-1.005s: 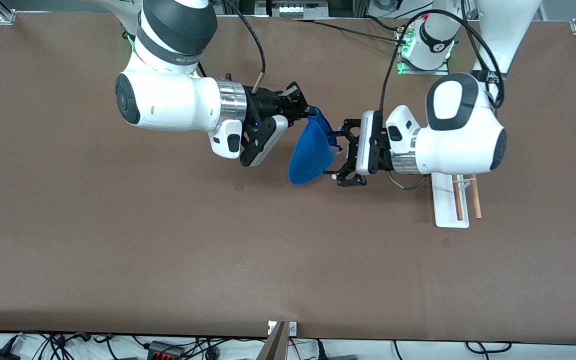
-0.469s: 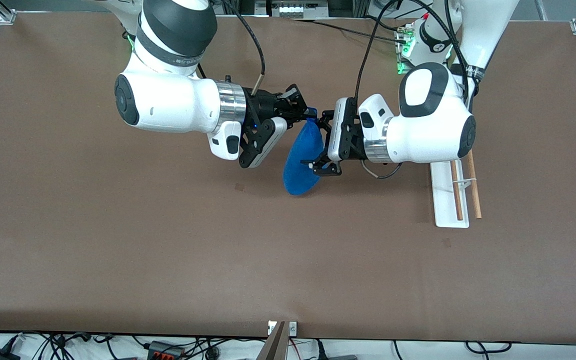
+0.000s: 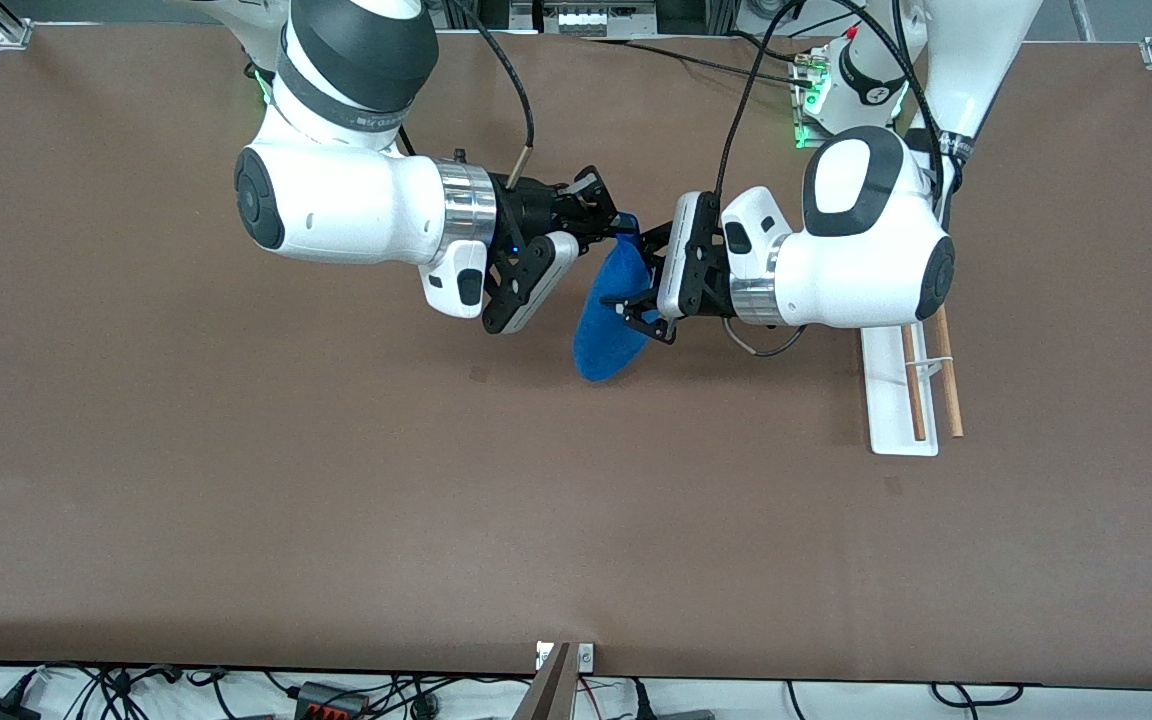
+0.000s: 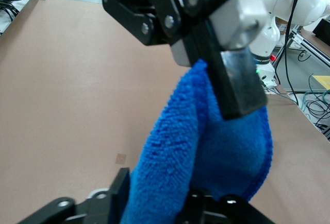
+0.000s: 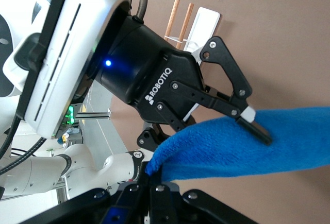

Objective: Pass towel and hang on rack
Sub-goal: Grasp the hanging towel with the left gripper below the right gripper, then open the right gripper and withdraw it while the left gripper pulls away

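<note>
The right jaws pinch and the left jaws are still closing around the towel [image 3: 608, 320] you hang between right gripper [image 3: 614, 225] and left gripper [image 3: 636, 290], ready for handover toward the rack [image 3: 901, 400].

We see 2 glossy white arms with dark grey joint bands and silver wrist rings. Each ends in a black linkage gripper: the left gripper [image 3: 636, 290] is marked ROBOTIQ, as is the right gripper [image 3: 608, 222]. Black cables loop overhead; green lights glow at both bases.
</note>
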You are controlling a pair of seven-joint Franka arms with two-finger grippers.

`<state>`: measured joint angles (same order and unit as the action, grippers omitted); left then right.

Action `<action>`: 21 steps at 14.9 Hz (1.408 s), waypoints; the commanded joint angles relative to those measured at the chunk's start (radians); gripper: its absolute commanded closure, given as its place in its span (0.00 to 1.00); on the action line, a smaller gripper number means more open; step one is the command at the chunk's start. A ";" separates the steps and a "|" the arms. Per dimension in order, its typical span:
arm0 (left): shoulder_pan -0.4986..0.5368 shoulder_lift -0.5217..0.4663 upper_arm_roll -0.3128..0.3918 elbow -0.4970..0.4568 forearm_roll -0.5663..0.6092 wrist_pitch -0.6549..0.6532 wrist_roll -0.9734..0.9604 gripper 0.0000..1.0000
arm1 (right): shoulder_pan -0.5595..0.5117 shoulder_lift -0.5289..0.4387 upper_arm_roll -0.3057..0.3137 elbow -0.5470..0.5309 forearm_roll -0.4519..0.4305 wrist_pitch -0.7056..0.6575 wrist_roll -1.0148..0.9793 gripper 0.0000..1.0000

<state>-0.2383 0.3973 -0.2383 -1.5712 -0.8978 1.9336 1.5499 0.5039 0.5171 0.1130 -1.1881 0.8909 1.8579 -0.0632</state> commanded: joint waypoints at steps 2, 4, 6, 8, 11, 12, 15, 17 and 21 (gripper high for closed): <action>0.007 -0.046 0.007 0.005 0.085 -0.012 -0.076 0.99 | 0.007 0.006 -0.001 0.016 -0.012 -0.008 0.011 1.00; 0.010 -0.057 0.014 0.005 0.089 -0.010 -0.100 0.99 | 0.007 0.006 -0.001 0.016 -0.010 -0.009 0.011 1.00; 0.010 -0.060 0.014 0.007 0.143 -0.008 -0.146 0.99 | 0.008 0.006 -0.001 0.016 -0.023 -0.009 0.013 0.77; 0.011 -0.060 0.014 0.007 0.163 0.002 -0.162 0.99 | 0.005 0.006 0.001 0.018 -0.075 -0.011 0.013 0.00; 0.022 -0.080 0.022 0.005 0.172 -0.004 -0.197 0.99 | 0.007 -0.003 0.001 0.018 -0.128 -0.051 0.039 0.00; 0.037 -0.092 0.022 0.007 0.209 -0.011 -0.230 0.99 | 0.007 -0.008 0.002 0.018 -0.194 -0.077 0.049 0.00; 0.083 -0.152 0.025 0.008 0.365 -0.125 -0.381 0.99 | 0.001 -0.011 -0.003 0.016 -0.418 -0.185 0.066 0.00; 0.140 -0.189 0.024 0.010 0.431 -0.192 -0.464 0.99 | -0.019 -0.009 -0.009 0.013 -0.563 -0.256 0.065 0.00; 0.287 -0.192 0.025 0.069 0.512 -0.385 -0.520 0.99 | -0.076 -0.006 -0.085 -0.017 -0.753 -0.312 0.086 0.00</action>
<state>-0.0066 0.2024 -0.2055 -1.5454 -0.4459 1.6297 1.0774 0.4621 0.5118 0.0607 -1.1905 0.1832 1.5708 -0.0041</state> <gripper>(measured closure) 0.974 0.000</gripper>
